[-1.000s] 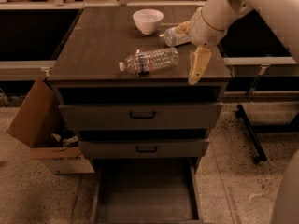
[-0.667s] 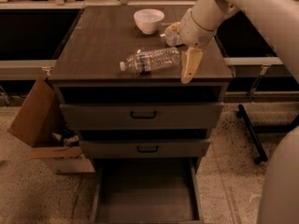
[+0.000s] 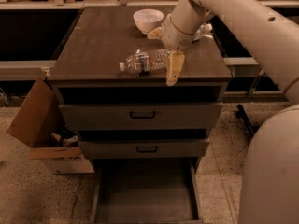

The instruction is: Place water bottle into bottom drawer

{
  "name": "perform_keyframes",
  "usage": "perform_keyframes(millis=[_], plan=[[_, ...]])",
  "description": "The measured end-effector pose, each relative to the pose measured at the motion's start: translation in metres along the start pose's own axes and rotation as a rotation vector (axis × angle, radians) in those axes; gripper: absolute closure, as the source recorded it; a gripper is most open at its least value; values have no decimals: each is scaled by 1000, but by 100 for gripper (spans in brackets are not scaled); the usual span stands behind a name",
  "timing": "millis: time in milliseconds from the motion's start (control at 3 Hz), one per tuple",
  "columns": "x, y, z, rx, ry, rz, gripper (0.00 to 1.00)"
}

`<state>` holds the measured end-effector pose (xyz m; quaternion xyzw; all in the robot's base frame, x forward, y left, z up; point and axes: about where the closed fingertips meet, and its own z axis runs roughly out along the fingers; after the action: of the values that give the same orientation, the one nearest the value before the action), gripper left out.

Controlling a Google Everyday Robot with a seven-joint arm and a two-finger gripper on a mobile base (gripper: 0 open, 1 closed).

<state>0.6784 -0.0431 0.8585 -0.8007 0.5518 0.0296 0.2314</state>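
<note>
water bottle (image 3: 145, 62): on its side on the tabletop (image 3: 98, 45), base just beside the near finger — cap pointing away.
gripper (image 3: 164, 50): over the tabletop, fingers (image 3: 174, 69) spread apart, clamping nothing.
bottom drawer (image 3: 145, 192): open, well below the fingers.

the gripper (image 3: 173, 63) hangs over the right front of the cabinet (image 3: 103, 41) top, right at the water bottle (image 3: 145, 62), and covers the bottle's base end; whether it touches the bottle cannot be told. the bottle's label print is too small to read. the arm (image 3: 243, 17) hides most of a second bottle (image 3: 204, 31) behind it, so only one end shows. the arm runs out of the top and right edges. the bottom drawer (image 3: 145, 190) is cut off at its front by the lower edge. the small things in the cardboard box (image 3: 32, 120) are too dim to name.
</note>
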Motion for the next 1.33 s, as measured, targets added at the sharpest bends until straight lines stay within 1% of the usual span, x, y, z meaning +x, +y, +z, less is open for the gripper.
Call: perform_keyframes(millis=[333,667,1000,1333], plan=[[-8,-1,16,-36,16,-13,0],[-10,0,27,-68,43,-10,5],[-10,0,32,-84,53,3,22],[-9,-1,31,-85,51,11,46]])
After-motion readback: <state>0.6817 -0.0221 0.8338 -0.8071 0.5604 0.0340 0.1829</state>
